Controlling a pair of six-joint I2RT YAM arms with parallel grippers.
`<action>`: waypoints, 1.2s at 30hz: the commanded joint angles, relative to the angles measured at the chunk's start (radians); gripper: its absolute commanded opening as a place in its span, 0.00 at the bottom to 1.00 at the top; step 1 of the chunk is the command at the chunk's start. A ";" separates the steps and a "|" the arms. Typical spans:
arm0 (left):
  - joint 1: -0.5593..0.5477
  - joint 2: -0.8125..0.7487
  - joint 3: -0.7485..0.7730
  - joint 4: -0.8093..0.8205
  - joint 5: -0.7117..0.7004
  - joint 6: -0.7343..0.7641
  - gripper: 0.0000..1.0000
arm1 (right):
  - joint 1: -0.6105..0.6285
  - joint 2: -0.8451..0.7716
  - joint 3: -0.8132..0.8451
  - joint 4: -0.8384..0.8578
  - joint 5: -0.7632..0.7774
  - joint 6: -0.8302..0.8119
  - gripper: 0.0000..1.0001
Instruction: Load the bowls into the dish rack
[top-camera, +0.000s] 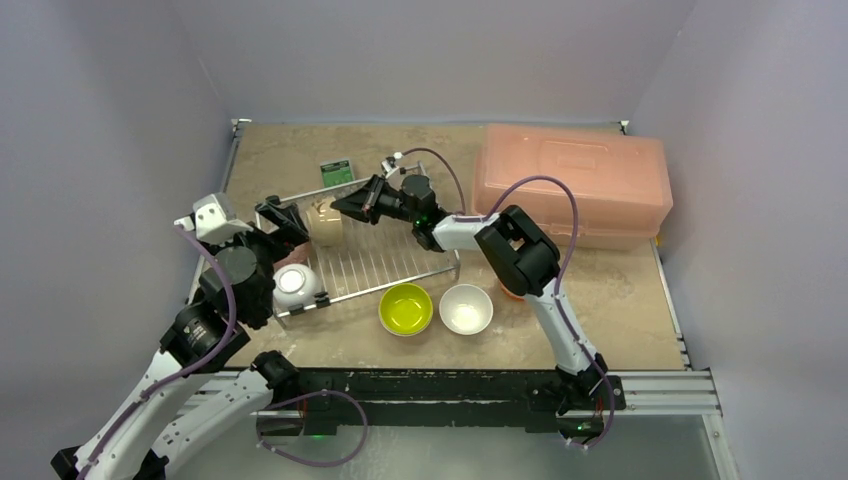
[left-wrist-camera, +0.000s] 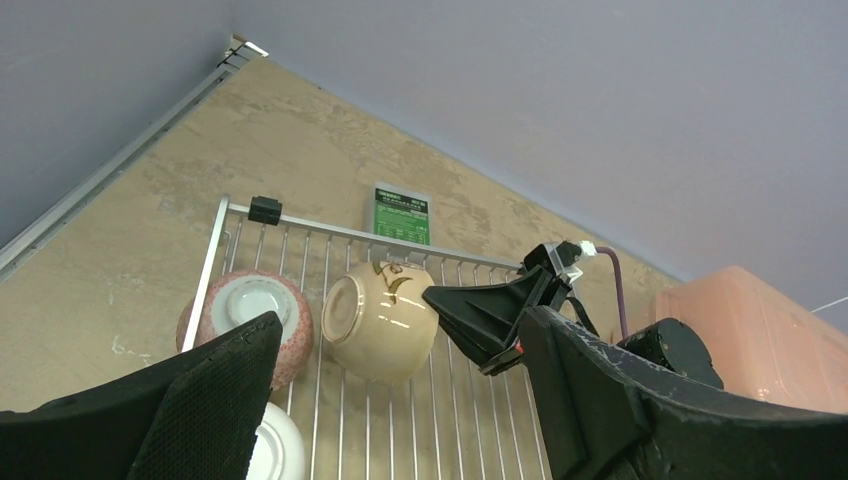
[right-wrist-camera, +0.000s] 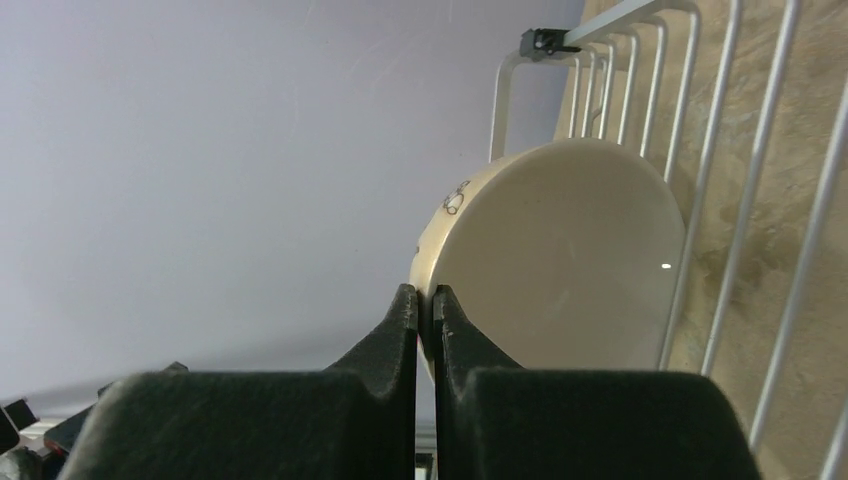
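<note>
The dish rack (top-camera: 400, 262) lies at the table's left centre. A beige bowl (top-camera: 325, 225) rests tilted on its side in the rack's back left part. My right gripper (right-wrist-camera: 428, 300) is shut on this beige bowl's (right-wrist-camera: 560, 260) rim. My left gripper (top-camera: 290, 228) hovers open just left of it, holding nothing. The left wrist view shows the beige bowl (left-wrist-camera: 385, 320), a pink-speckled bowl (left-wrist-camera: 245, 310) upside down and a white bowl (left-wrist-camera: 275, 450) on the rack wires (left-wrist-camera: 450, 420). A lime-green bowl (top-camera: 405, 308) and a white bowl (top-camera: 466, 308) stand upright on the table before the rack.
A pink translucent box (top-camera: 575, 185) fills the back right. A green card (top-camera: 336, 171) lies behind the rack. An orange bowl (top-camera: 505, 291) peeks out behind the right arm's elbow. Grey walls close the table on three sides.
</note>
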 joint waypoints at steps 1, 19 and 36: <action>0.002 0.018 0.009 0.010 -0.011 -0.005 0.89 | -0.032 -0.033 -0.020 -0.045 0.041 -0.024 0.10; 0.002 0.031 0.013 0.000 -0.013 -0.001 0.89 | -0.057 -0.179 -0.061 -0.410 0.248 -0.319 0.59; 0.003 0.032 0.027 -0.010 -0.011 0.015 0.89 | -0.008 -0.380 0.024 -0.837 0.477 -0.883 0.75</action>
